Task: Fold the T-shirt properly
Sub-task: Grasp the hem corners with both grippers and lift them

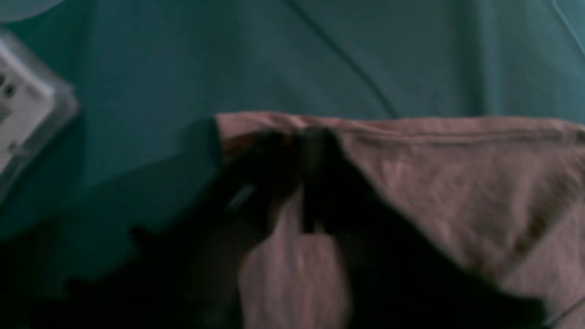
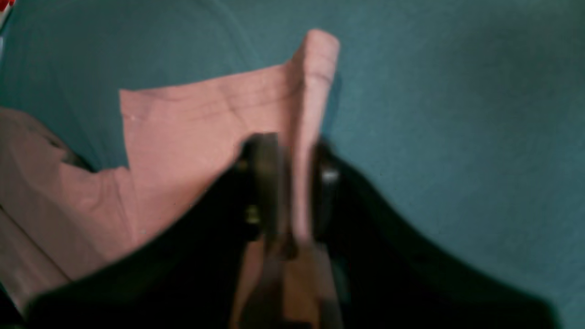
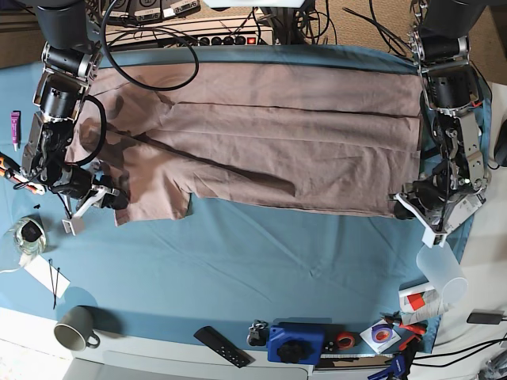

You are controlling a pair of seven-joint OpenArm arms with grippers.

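The dusty pink T-shirt (image 3: pixel 269 134) lies spread across the teal table cloth, its far part folded over along its length. My left gripper (image 3: pixel 402 200) is at the shirt's near right hem corner. In the left wrist view the left gripper (image 1: pixel 299 151) is shut on the hem edge of the shirt (image 1: pixel 457 183). My right gripper (image 3: pixel 117 203) is at the near left sleeve. In the right wrist view the right gripper (image 2: pixel 297 183) is shut on a raised fold of the sleeve (image 2: pixel 183 137).
The teal table cloth (image 3: pixel 277 261) covers the table. Along the front edge are a mug (image 3: pixel 73 331), a remote (image 3: pixel 223 346) and a blue device (image 3: pixel 295 342). A plastic cup (image 3: pixel 440 269) stands near my left gripper. A tape roll (image 3: pixel 30 231) lies at the left. A power strip (image 3: pixel 222 36) and cables run along the back.
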